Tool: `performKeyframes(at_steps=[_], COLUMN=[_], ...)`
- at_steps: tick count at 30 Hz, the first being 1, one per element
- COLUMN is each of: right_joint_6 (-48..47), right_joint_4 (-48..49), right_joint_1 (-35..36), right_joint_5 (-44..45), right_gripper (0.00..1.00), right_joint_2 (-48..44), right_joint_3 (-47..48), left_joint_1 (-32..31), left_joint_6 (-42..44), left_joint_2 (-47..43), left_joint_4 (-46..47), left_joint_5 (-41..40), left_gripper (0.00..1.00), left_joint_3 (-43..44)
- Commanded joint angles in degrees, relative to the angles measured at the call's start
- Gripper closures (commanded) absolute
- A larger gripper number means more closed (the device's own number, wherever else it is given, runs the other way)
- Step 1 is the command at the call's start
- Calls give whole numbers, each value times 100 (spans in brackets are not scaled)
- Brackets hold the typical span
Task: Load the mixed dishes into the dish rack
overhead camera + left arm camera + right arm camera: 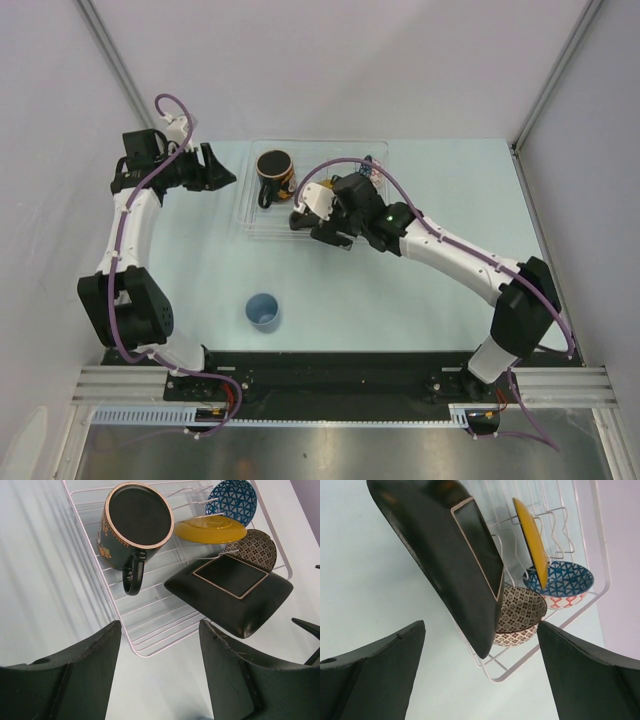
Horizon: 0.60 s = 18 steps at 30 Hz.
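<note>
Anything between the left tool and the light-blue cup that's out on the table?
Nothing visible. The left tool sits open beside the dish rack, at its left edge; the light-blue cup stands alone toward the near edge of the table. The top view shows only bare surface between them.

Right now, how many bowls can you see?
2. The blue patterned bowl sits in the rack's corner by the yellow plate; the beige patterned bowl is next to it, partly behind the black square plate.
</note>
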Motion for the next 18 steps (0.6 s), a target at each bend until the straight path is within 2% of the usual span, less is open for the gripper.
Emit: performKeyframes(at_steps=[1,8,18], right_joint_6=[-133,-361,-862], right_joint_4=[86,543,1571], right_joint_1=[19,37,37], right_joint_5=[59,375,762], right_gripper=[1,2,25], right_joint_2=[296,867,1280], right_joint_3=[17,9,17], left_joint_1=[55,55,-112], left_joint_6=[-22,-5,-58], left_joint_2=[-138,-68,415], left_joint_4=[104,147,552], left_joint_5=[79,88,-52], left_gripper=[31,31,32], left_joint_3=[168,168,-183])
